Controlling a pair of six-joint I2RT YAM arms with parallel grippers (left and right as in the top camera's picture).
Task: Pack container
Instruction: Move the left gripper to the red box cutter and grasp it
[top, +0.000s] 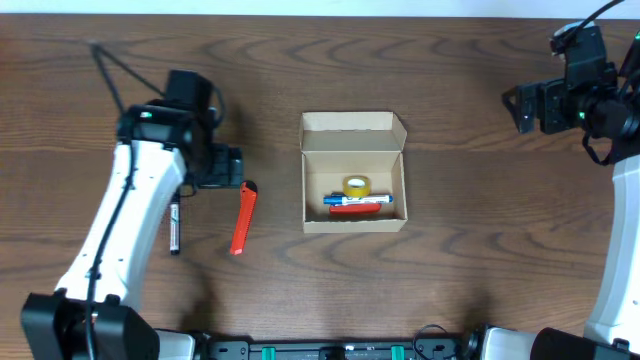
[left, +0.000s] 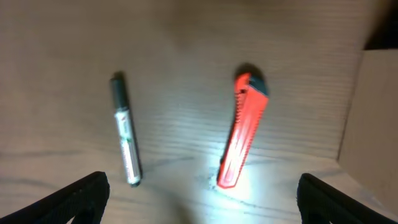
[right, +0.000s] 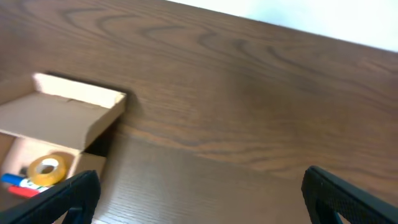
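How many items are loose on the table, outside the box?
2. A dark pen lies at the left, and a red utility knife lies between it and the box. Others may be hidden from view.

The container (top: 354, 172) sits mid-table (top: 480, 280), its lid flap open toward the far side. Inside it, a tape roll (top: 356, 186) lies just behind a marker (top: 360, 200). Left of the container lies a utility knife (top: 242, 217), and further left, apart from it, a pen (top: 175, 227).

Container (right: 59, 118) partly beyond the right wrist view's left edge
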